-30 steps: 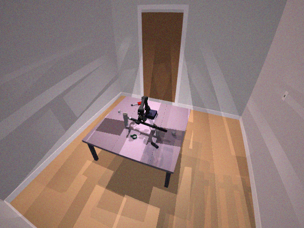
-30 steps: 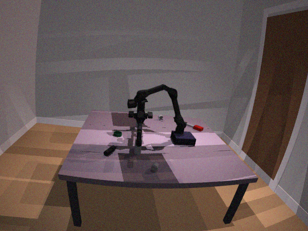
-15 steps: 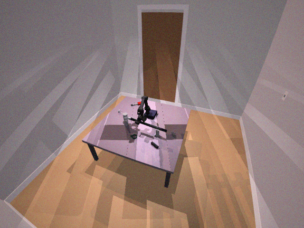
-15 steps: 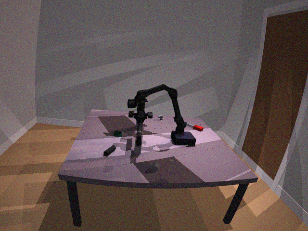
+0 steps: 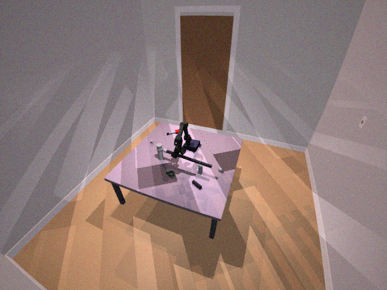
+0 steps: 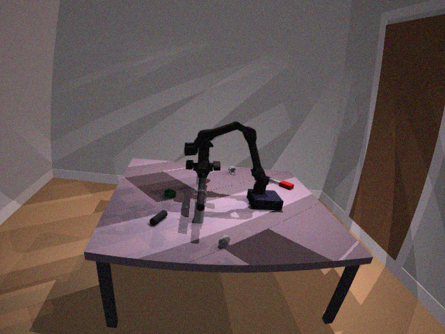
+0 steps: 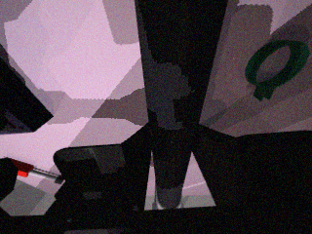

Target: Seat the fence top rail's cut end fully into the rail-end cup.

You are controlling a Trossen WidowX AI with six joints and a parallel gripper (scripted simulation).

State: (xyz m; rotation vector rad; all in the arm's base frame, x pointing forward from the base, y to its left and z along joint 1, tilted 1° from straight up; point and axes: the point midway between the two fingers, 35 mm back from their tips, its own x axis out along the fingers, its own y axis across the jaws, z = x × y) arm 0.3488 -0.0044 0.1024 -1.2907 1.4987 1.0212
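The claw [image 5: 175, 154] [image 6: 202, 177] was clamped on the black rail [image 5: 195, 161] [image 6: 200, 201] [image 7: 172, 156], its near end by the big post [image 5: 160, 152]; seating was the step in hand, though depth in the cup [image 5: 164, 150] couldn't be told; next called for a straight push postward, then release.

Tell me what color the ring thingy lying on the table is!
The ring is dark green, and it shows best in the wrist view.
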